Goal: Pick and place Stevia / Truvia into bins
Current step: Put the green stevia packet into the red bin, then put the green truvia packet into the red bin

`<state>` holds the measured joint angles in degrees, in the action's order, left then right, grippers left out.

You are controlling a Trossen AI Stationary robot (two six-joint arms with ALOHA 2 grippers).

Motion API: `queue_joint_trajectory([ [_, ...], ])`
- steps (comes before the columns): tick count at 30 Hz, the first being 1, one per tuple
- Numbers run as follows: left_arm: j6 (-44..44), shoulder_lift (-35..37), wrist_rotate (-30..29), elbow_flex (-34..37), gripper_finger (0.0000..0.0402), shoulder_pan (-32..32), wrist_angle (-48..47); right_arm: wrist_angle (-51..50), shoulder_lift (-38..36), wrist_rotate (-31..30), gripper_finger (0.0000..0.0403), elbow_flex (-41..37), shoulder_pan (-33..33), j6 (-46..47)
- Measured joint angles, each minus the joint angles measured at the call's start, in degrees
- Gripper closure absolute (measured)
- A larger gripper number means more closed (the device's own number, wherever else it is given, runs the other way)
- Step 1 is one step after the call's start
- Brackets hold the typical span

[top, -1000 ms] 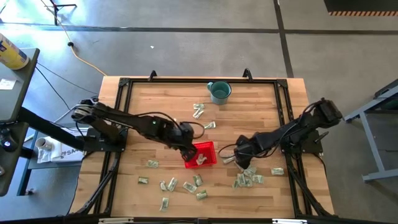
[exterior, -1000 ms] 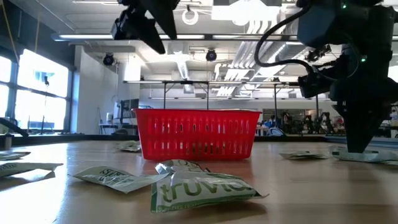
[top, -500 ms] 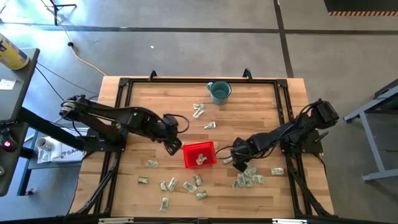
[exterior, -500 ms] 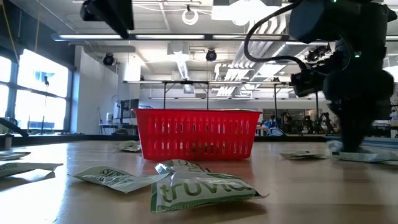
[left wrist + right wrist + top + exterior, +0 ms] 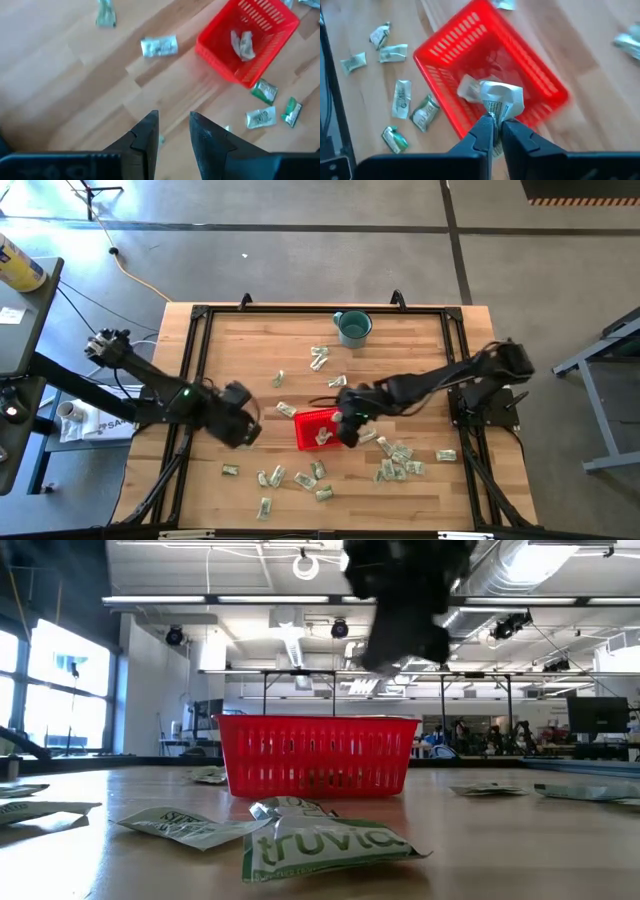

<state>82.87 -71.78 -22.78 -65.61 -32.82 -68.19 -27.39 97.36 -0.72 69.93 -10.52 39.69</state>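
Green-printed Stevia / Truvia packets (image 5: 325, 845) are seen lying nearest the front edge of the wooden table (image 5: 420, 350), crumpled and flat on the boards. Behind them stands the red basket (image 5: 322, 428), near the table's middle, with one packet lying on its floor (image 5: 243, 44). More packets are scattered in front of the basket and to its right (image 5: 398, 460), and a few lie beyond it (image 5: 320, 358). The right gripper (image 5: 495, 126) is held directly above the basket's right rim; its fingers are pressed together on a crumpled white packet (image 5: 502, 100), which hangs over the basket's opening. The left gripper (image 5: 172, 131) is poised over bare wood well to the left of the basket; its two fingers stand slightly apart and nothing is gripped between them. Farther back, near the table's far edge, a teal mug (image 5: 352, 327) is set upright.
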Motion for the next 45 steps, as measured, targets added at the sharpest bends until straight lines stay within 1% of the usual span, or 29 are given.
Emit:
queue_joint_trajectory([
  [3,5.89,0.30,-0.31,2.83,0.0259,-4.57,2.28,0.04,5.26,3.97,0.0364,4.98,0.89,-1.98],
  [5,9.52,0.37,-0.33,4.76,0.0259,-7.27,3.29,-1.84,8.46,4.33,0.0353,7.92,0.86,-2.69],
  [8,14.74,0.32,-0.10,7.70,0.0259,-10.43,5.03,-7.26,12.19,1.45,0.0321,12.23,0.17,-3.71],
  [12,17.05,0.32,2.08,10.53,0.0259,-13.55,8.49,-13.99,13.67,-3.94,0.0251,17.50,-1.23,-3.98],
  [15,16.19,0.32,4.92,11.34,0.0259,-15.47,10.88,-19.37,13.78,-10.08,0.0188,20.14,-2.60,-3.74],
  [17,13.12,-0.26,6.78,11.60,0.0259,-17.23,13.10,-23.46,13.69,-13.46,0.0146,22.36,-3.68,-3.79],
  [20,5.88,-2.37,9.98,11.66,0.0259,-20.65,15.38,-28.13,13.54,-15.80,0.0095,24.30,-5.38,-3.76],
  [23,1.90,-6.16,12.14,11.67,0.0259,-23.81,15.73,-32.17,13.54,-16.25,0.0066,24.61,-6.95,-3.75],
  [25,1.24,-8.64,12.69,11.79,0.0255,-25.51,15.64,-34.10,13.54,-16.33,0.0057,24.25,-8.00,-3.53],
  [27,1.20,-11.15,12.91,11.79,0.0240,-26.59,16.14,-35.90,13.54,-16.70,0.0053,23.62,-9.07,-2.94],
  [29,1.36,-13.54,12.93,11.79,0.0214,-27.01,16.24,-36.86,13.56,-17.00,0.0053,23.14,-9.97,-2.69],
  [32,0.79,-16.43,12.84,11.77,0.0163,-26.85,16.59,-37.67,13.54,-17.08,0.0052,22.79,-10.96,-2.52],
  [35,-3.56,-18.80,11.20,11.77,0.0115,-26.82,17.56,-37.69,13.54,-17.78,0.0052,22.77,-11.44,-2.56],
  [37,-6.76,-19.74,8.91,11.77,0.0095,-26.84,18.78,-37.97,13.54,-18.02,0.0052,22.77,-11.42,-2.72],
  [41,-9.22,-19.96,7.84,13.46,0.0084,-26.25,22.20,-38.41,13.54,-18.31,0.0053,22.77,-11.06,-3.66],
  [45,-9.41,-19.96,7.84,16.13,0.0096,-25.88,24.02,-38.76,13.54,-19.63,0.0056,22.77,-10.57,-3.82],
])
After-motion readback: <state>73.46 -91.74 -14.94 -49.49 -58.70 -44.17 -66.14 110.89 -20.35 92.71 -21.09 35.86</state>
